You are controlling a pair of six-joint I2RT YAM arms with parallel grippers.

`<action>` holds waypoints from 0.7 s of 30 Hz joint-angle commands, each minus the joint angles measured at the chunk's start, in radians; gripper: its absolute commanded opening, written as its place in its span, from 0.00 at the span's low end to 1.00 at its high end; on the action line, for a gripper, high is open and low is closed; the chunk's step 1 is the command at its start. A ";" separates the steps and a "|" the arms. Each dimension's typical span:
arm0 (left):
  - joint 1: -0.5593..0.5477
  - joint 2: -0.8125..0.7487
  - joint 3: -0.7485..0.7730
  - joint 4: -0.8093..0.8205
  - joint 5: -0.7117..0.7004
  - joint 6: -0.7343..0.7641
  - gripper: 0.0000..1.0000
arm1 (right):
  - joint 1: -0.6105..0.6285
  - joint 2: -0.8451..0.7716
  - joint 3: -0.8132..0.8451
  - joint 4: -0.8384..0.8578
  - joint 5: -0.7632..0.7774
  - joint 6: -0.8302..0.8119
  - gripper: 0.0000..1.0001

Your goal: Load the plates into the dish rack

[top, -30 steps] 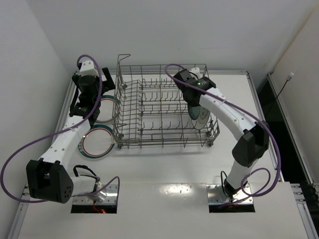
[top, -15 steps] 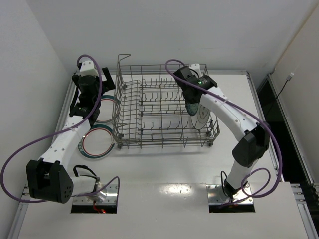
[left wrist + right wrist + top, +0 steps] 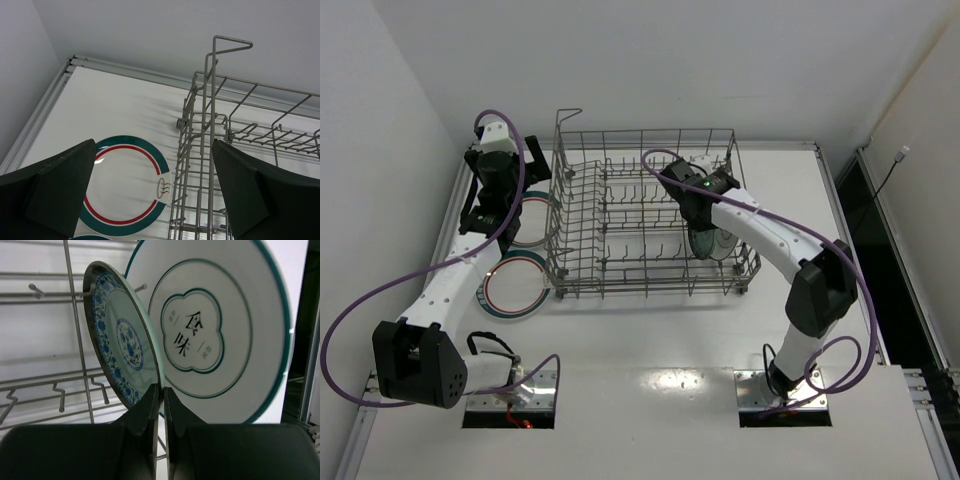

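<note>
The grey wire dish rack (image 3: 620, 215) stands mid-table. My right gripper (image 3: 698, 212) is shut on the rim of the small blue patterned plate (image 3: 122, 340), which it holds on edge inside the rack's right end. In the right wrist view the fingertips (image 3: 151, 396) pinch the plate's rim. The white plate with a dark centre motif (image 3: 215, 330) stands upright just behind it (image 3: 733, 238). My left gripper (image 3: 492, 208) is open and empty above a red-and-green ringed plate (image 3: 127, 192) lying flat left of the rack. A second ringed plate (image 3: 513, 287) lies nearer.
The rack's tall corner wire (image 3: 215, 90) rises just right of my left gripper. A side wall (image 3: 380, 150) runs close along the table's left edge. Purple cables loop from both arms.
My right gripper has moved left and a little nearer inside the rack, with the blue patterned plate in it. The left arm has not moved.
</note>
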 commanded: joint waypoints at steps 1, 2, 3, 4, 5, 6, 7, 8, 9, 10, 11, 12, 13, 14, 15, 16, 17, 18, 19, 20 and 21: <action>-0.006 -0.001 0.030 0.019 -0.005 0.000 1.00 | 0.007 -0.048 -0.018 0.024 -0.024 0.030 0.00; -0.006 -0.001 0.030 0.019 -0.005 0.000 1.00 | 0.007 -0.048 -0.029 0.035 -0.041 0.039 0.00; -0.006 -0.001 0.021 0.019 -0.005 0.000 1.00 | 0.007 -0.039 -0.029 0.035 -0.050 0.040 0.02; -0.006 -0.001 0.021 0.019 -0.005 0.000 1.00 | -0.002 -0.038 -0.029 0.035 -0.059 0.040 0.05; -0.006 -0.001 0.021 0.019 -0.005 0.000 1.00 | -0.002 -0.038 -0.040 0.035 -0.059 0.040 0.06; -0.006 -0.001 0.021 0.019 -0.005 0.000 1.00 | -0.002 -0.038 -0.040 0.035 -0.059 0.040 0.09; -0.006 -0.001 0.021 0.019 -0.005 0.000 1.00 | -0.002 -0.038 -0.040 0.026 -0.059 0.040 0.11; -0.006 -0.001 0.021 0.019 -0.005 0.000 1.00 | -0.002 -0.038 -0.040 0.026 -0.050 0.040 0.15; -0.006 -0.001 0.021 0.019 -0.005 0.000 1.00 | -0.002 -0.048 -0.029 0.026 -0.041 0.040 0.16; -0.006 -0.001 0.021 0.019 -0.005 0.000 1.00 | -0.002 -0.048 -0.009 0.001 -0.027 0.040 0.20; -0.006 -0.001 0.021 0.019 -0.005 0.000 1.00 | -0.002 -0.048 0.003 -0.008 -0.018 0.040 0.22; -0.006 -0.001 0.021 0.019 -0.005 0.000 1.00 | -0.002 -0.048 0.017 -0.019 -0.007 0.030 0.23; -0.006 -0.001 0.021 0.019 -0.005 0.000 1.00 | -0.002 -0.048 0.044 -0.029 -0.007 0.030 0.25; -0.006 -0.001 0.021 0.019 -0.005 0.000 1.00 | -0.002 -0.048 0.060 -0.051 0.017 0.030 0.26; -0.006 -0.001 0.021 0.019 -0.005 0.000 1.00 | -0.002 -0.048 0.075 -0.063 0.028 0.020 0.28; -0.006 -0.001 0.021 0.019 -0.005 0.000 1.00 | -0.011 -0.048 0.107 -0.074 0.046 0.020 0.28; -0.006 -0.001 0.021 0.019 -0.015 0.000 1.00 | -0.011 -0.048 0.126 -0.097 0.046 0.009 0.28; -0.006 -0.001 0.021 0.019 -0.015 0.000 1.00 | -0.011 -0.057 0.161 -0.109 0.062 0.009 0.28; -0.006 -0.001 0.021 0.019 -0.025 0.000 1.00 | -0.011 -0.066 0.178 -0.109 0.074 0.000 0.28; -0.006 -0.001 0.021 0.019 -0.035 0.000 1.00 | -0.011 -0.066 0.216 -0.123 0.074 0.000 0.28; -0.006 -0.001 0.021 0.019 -0.035 0.000 1.00 | -0.011 -0.080 0.234 -0.132 0.074 -0.014 0.28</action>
